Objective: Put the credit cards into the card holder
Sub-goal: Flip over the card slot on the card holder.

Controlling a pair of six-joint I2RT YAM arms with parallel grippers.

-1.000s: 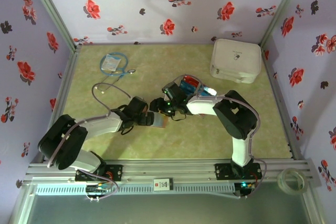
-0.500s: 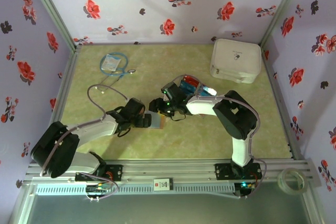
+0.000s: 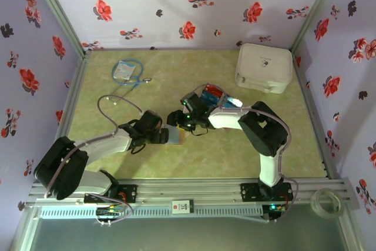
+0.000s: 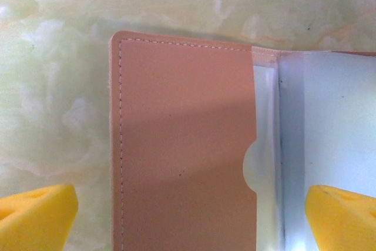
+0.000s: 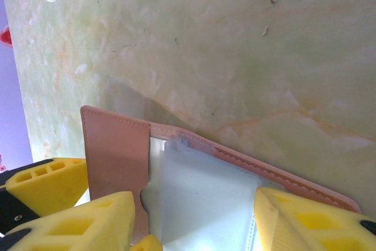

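Left gripper (image 4: 191,216) stood wide astride my open card holder (image 4: 182,145); right gripper (image 5: 202,218), hold unclear; cards (image 3: 212,92) lay beyond it, seemingly none pocketed.

I count one brown card holder (image 3: 175,136), one white case (image 3: 264,67), one blue-and-white packet on a blue stethoscope and one roll of clear tape (image 3: 326,203). The red and blue credit cards (image 3: 214,93) overlap in one heap, too many hidden for me to count.
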